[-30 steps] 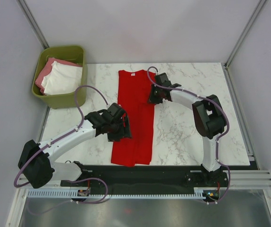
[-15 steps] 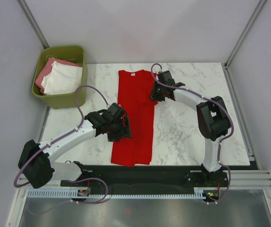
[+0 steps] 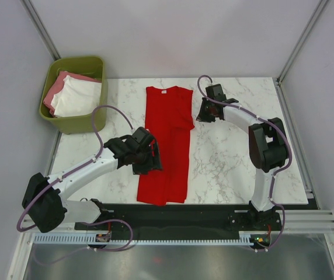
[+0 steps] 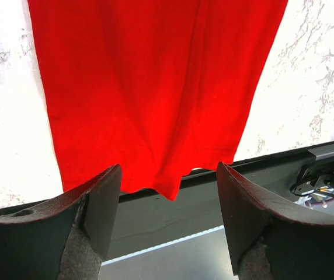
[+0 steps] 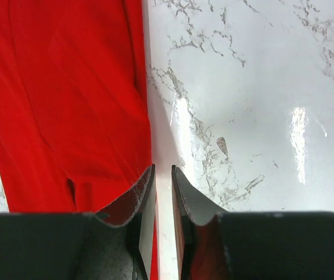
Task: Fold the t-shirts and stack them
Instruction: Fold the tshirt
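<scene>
A bright red t-shirt (image 3: 167,146) lies flat on the marble table, folded into a long narrow strip with its collar at the far end. It also shows in the left wrist view (image 4: 155,87) and the right wrist view (image 5: 68,87). My left gripper (image 3: 146,160) is open and empty, hovering over the shirt's lower left part, well in from the hem. My right gripper (image 3: 205,111) is shut and empty, just off the shirt's right edge near the shoulder (image 5: 162,172). A white t-shirt (image 3: 76,96) and a pink t-shirt (image 3: 59,87) lie in the bin.
The olive-green bin (image 3: 73,123) stands at the far left corner. Bare marble table (image 3: 237,157) stretches right of the red shirt. A dark rail (image 3: 184,213) runs along the near table edge, just below the shirt's hem.
My right gripper has moved right, from over the shirt's right shoulder to the bare table beside it. The left arm and the shirt have not moved.
</scene>
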Motion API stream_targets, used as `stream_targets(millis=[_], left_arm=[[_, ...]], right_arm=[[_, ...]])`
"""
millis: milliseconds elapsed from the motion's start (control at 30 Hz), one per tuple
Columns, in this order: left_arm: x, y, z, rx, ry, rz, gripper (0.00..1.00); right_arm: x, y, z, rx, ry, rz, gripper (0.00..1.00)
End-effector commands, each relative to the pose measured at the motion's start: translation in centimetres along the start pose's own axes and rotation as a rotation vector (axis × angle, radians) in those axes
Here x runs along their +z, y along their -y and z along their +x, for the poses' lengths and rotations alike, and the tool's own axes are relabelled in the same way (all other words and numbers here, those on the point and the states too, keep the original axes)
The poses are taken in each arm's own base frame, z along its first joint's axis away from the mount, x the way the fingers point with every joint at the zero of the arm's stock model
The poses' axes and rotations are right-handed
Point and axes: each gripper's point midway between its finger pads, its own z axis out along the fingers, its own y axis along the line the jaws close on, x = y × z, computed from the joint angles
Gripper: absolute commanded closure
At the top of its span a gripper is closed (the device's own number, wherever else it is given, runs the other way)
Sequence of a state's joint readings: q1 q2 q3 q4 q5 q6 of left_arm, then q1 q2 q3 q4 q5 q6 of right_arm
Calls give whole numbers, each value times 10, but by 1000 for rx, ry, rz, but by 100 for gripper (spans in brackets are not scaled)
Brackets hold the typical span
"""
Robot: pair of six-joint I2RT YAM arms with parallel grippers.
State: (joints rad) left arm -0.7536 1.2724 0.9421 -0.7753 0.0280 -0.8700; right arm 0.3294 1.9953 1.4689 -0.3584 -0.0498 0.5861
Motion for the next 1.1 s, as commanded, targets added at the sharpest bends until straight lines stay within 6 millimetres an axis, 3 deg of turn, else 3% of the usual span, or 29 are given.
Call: stream_targets(millis=[0, 133, 533, 933, 1067], left_arm=[[-3, 4, -4, -10, 19, 23, 27], [-2, 5, -3, -11, 16, 24, 27], [-1, 6, -4, -17, 16, 26, 27], [-2, 3, 0, -27, 14, 28, 27], [-4, 3, 0, -28, 17, 31, 27]], right_arm=[[-8, -9, -11, -32, 26, -21, 76], [2, -11, 1, -26, -17, -42, 76], [7, -50, 41, -85, -91, -116, 76], [14, -30, 74, -83, -175, -64, 77], [8, -32, 73, -87, -168, -81, 76]])
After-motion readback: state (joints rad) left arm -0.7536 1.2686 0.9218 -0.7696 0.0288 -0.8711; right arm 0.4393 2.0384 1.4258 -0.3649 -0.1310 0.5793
